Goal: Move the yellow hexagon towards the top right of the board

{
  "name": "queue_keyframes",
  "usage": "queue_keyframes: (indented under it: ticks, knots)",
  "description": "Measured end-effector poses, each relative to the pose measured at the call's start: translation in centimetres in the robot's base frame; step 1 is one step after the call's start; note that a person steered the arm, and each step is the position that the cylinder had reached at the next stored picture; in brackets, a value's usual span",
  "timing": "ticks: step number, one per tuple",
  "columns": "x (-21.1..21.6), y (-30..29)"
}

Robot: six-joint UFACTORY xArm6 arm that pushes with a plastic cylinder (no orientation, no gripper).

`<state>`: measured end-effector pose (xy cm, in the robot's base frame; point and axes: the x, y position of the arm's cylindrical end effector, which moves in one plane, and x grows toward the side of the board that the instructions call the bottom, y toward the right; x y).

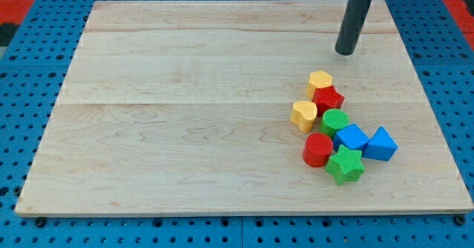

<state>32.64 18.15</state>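
The yellow hexagon (321, 81) lies on the wooden board (185, 115) right of centre, at the top of a tight cluster of blocks. It touches a red star (328, 98) just below it. My tip (345, 52) is at the end of the dark rod, above and slightly right of the yellow hexagon, apart from it with a small gap of bare board between them.
Below the hexagon lie a yellow heart (304, 115), a green cylinder (335, 121), a red cylinder (318, 149), a green star (345, 165), a blue cube (351, 138) and a blue triangular block (381, 145). The board sits on a blue pegboard (29, 70).
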Motion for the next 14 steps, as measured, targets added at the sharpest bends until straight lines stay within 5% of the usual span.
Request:
queue_keyframes:
  ticks: [5, 8, 10, 14]
  knots:
    - [-0.8, 1.5]
    - [3.7, 15.5]
    - [14.9, 10.8]
    - [11.7, -0.4]
